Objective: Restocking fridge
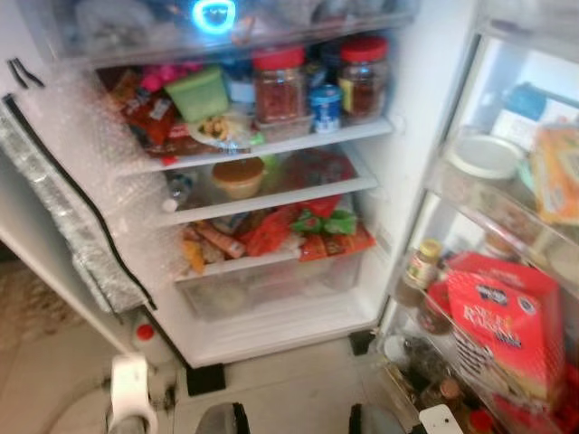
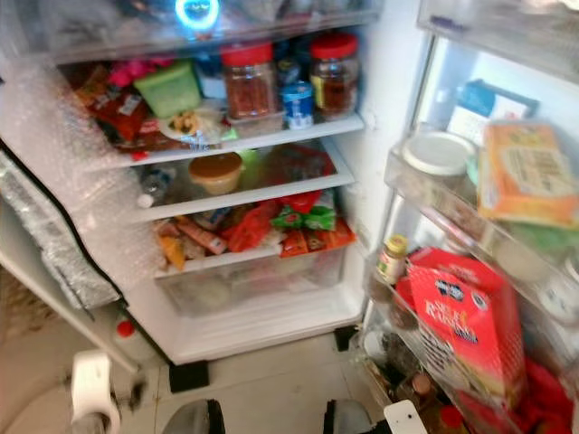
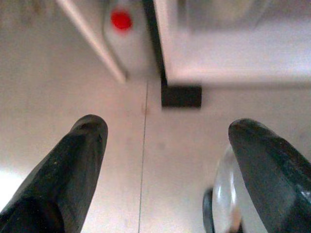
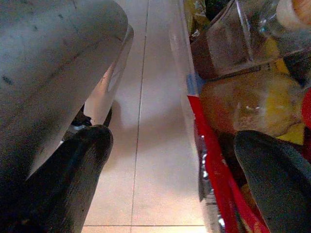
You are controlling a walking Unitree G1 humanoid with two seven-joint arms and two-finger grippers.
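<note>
Fridge (image 1: 412, 99) stands open ahead of both jaws, shelves stocked. Top shelf: two red-lidded jars (image 1: 279, 83), a green tub (image 1: 199, 92), a small blue can (image 1: 326, 107). Second shelf: a brown-lidded bowl (image 1: 238, 176). Third shelf: red and green packets (image 1: 308, 231) above a clear drawer (image 1: 271, 282).

Door rack (image 2: 425, 194) lies to the right-jaw side: a white lid (image 2: 437, 152), an orange pack (image 2: 525, 172), a small yellow-capped jar (image 2: 391, 258) and a red box (image 2: 466, 321), upright in the lower bin.

Left gripper (image 3: 165, 165): jaws wide, nothing between them, pointed down at the tiled floor (image 3: 73, 97). Beyond the jaws, the fridge's black foot (image 3: 181, 96) and a red-capped bottle (image 3: 121, 20) beside the fridge base.

Right gripper (image 4: 180, 170): jaws wide, nothing held, pointed down along the floor beside the lower door bin (image 4: 194, 92); one finger (image 4: 277, 179) sits in front of the bin's red and yellow contents, contact cannot be told.

A white roll-like object (image 1: 128, 389) shows low on the left-jaw side; identity unclear.
</note>
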